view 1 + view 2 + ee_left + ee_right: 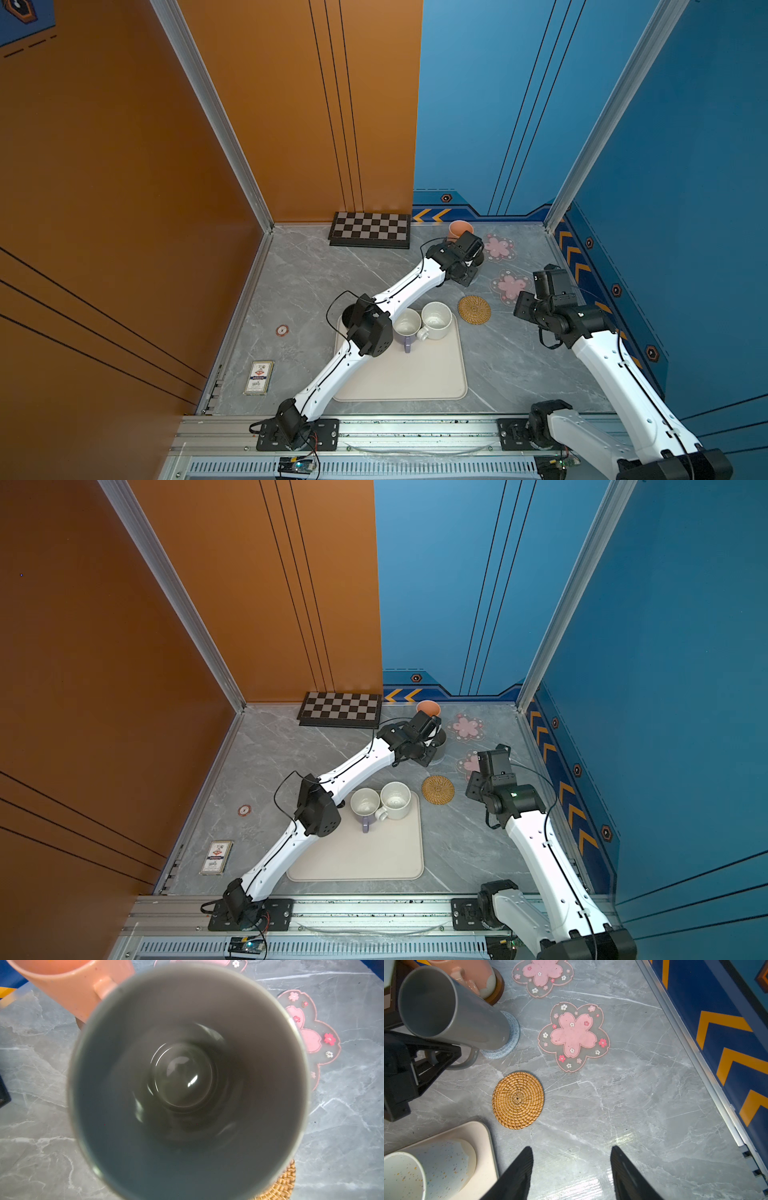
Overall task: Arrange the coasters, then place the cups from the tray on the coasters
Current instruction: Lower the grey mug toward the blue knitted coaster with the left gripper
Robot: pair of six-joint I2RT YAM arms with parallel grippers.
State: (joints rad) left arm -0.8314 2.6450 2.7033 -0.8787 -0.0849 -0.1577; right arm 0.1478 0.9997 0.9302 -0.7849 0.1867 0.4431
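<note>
Grey marble tabletop [311, 282] fills our view, boxed in by an orange wall on one side and a blue one on the other, with a chequered board [370, 235] lying flat against the back wall. We see the left arm stretched far over to the back right, and its left gripper [446, 1056] is clamped tight on the handle of the grey mug [452, 1016]. That mug's base sits on the light-blue crochet coaster [506, 1047], whose edge peeks out around it. Through the left wrist camera we look straight down into the mug's grey inside, which fills most of the view. Just behind it, the peach mug [460, 230] stands on the dark-brown wooden disc [497, 988]. To the right we have the far flower coaster [498, 248] and the near flower coaster [510, 286], both uncovered. The rattan coaster [474, 309] lies uncovered too, just off the tray's far right corner. The tray [415, 374] sits front and centre. At its far edge the lavender mug [406, 323] and the speckled cream mug [436, 320] stand side by side, and the left arm's elbow passes over its far left corner. On the right, the right gripper [571, 1174] hovers over the marble beside the near flower coaster, jaws spread apart and gripping nothing.
</note>
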